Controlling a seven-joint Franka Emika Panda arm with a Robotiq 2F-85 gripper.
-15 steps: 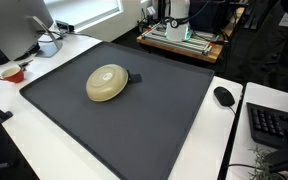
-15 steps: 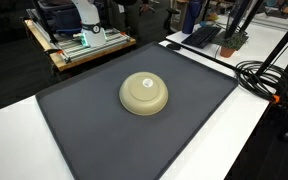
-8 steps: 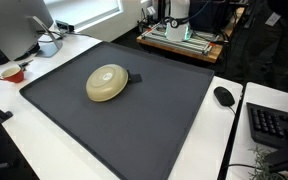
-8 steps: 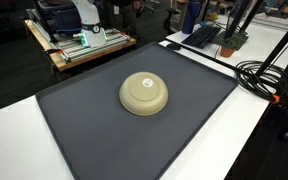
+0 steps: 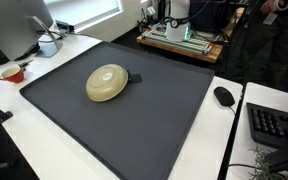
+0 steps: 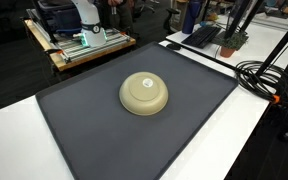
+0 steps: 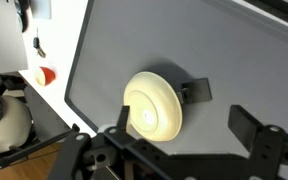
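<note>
A cream bowl (image 5: 108,83) lies upside down on a dark grey mat (image 5: 164,125); both also show in an exterior view (image 6: 144,93), with the mat (image 6: 94,135) around the bowl. A small black object (image 5: 131,77) sticks out from under the bowl's rim. In the wrist view the bowl (image 7: 152,105) and the black object (image 7: 196,91) lie well below my gripper (image 7: 182,114). The gripper is open and empty, and the bowl is near its left finger. The arm's base, but not the gripper, shows in the exterior views.
A black mouse (image 5: 224,96) and a keyboard (image 5: 276,125) lie on the white table beside the mat. A small red cup (image 5: 12,72) and a monitor (image 5: 19,25) stand on another side. Black cables (image 6: 269,80) run along one edge. A wooden cart with equipment (image 6: 84,40) stands behind.
</note>
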